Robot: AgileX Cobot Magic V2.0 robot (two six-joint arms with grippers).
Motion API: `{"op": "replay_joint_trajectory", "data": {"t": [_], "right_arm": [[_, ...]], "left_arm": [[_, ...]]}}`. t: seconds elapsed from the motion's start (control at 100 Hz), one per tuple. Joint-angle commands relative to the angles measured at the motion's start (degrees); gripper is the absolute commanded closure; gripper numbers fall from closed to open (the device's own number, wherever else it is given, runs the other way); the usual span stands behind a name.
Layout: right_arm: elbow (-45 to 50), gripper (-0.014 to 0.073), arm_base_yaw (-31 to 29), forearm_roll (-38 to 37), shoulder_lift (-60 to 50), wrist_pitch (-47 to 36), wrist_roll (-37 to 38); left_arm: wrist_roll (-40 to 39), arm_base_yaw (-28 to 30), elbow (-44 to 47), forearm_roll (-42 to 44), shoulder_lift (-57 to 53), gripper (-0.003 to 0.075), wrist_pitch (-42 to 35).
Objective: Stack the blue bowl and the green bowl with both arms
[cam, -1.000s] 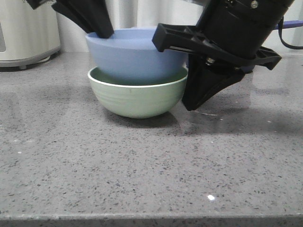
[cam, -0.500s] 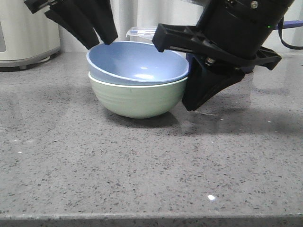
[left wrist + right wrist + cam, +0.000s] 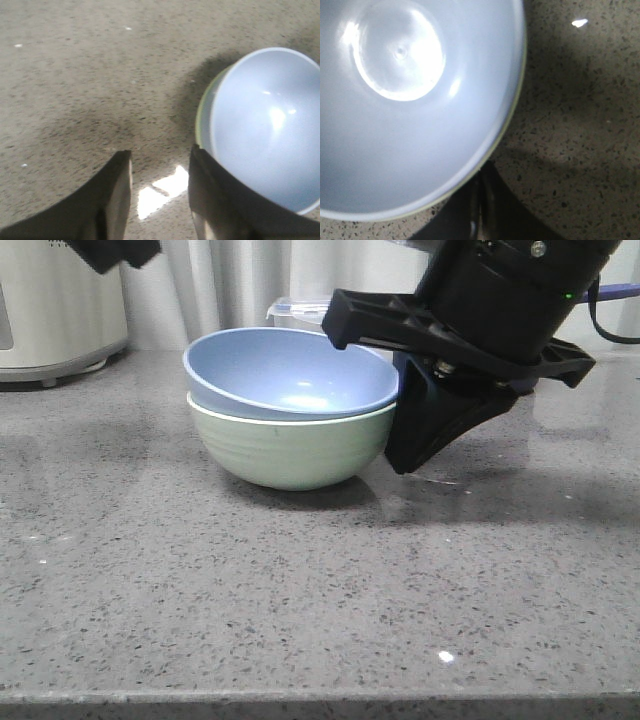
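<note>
The blue bowl (image 3: 290,375) sits nested inside the green bowl (image 3: 290,452) on the grey counter, tilted slightly. My right gripper (image 3: 405,465) is shut and empty. Its tips point down at the counter, close against the green bowl's right side. In the right wrist view the shut fingers (image 3: 481,172) lie just outside the bowls' rim, and the blue bowl (image 3: 410,100) fills the upper left of the view. My left gripper (image 3: 160,155) is open and empty, raised above the counter left of the bowls. Only a piece of it (image 3: 115,252) shows at the top left of the front view. The left wrist view shows the blue bowl (image 3: 265,130) inside the green rim (image 3: 201,112).
A white appliance (image 3: 55,310) stands at the back left. A clear lidded box (image 3: 295,310) sits behind the bowls. The counter's front edge (image 3: 320,698) runs along the bottom of the front view.
My left gripper let the blue bowl go into the green bowl, then rose up and to the left, almost out of the front view. The right arm has not moved.
</note>
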Motion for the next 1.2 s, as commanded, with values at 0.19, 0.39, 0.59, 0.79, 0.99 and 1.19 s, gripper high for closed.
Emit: {"op": "replay_joint_trajectory", "data": {"t": [0.19, 0.39, 0.59, 0.79, 0.99, 1.19], "right_arm": [[-1.46, 0.0602, -3.32, -0.07, -5.16, -0.26, -0.58], [-1.31, 0.0602, -8.28, -1.15, -8.87, 1.5, -0.58], [0.09, 0.0602, -11.69, -2.75, -14.06, 1.15, -0.58], [3.86, 0.0602, -15.36, -4.83, -21.01, -0.68, -0.58], [9.64, 0.0602, -17.86, -5.57, -29.62, -3.62, -0.58], [15.69, 0.0602, -18.56, -6.79, -38.79, -6.67, -0.58]], "left_arm": [[-0.29, 6.37, 9.06, 1.16, -12.39, 0.0696, -11.15], [-0.29, 11.19, 17.33, 2.52, -20.68, 0.0741, -14.56], [-0.29, 14.89, 24.68, 3.73, -27.83, 0.0741, -18.25], [-0.29, 16.03, 32.47, 5.72, -34.91, 0.0741, -23.77], [-0.29, 16.03, 38.97, 6.79, -40.37, 0.0741, -28.37], [-0.29, 16.03, 43.76, 6.79, -45.43, 0.0741, -31.89]]}}
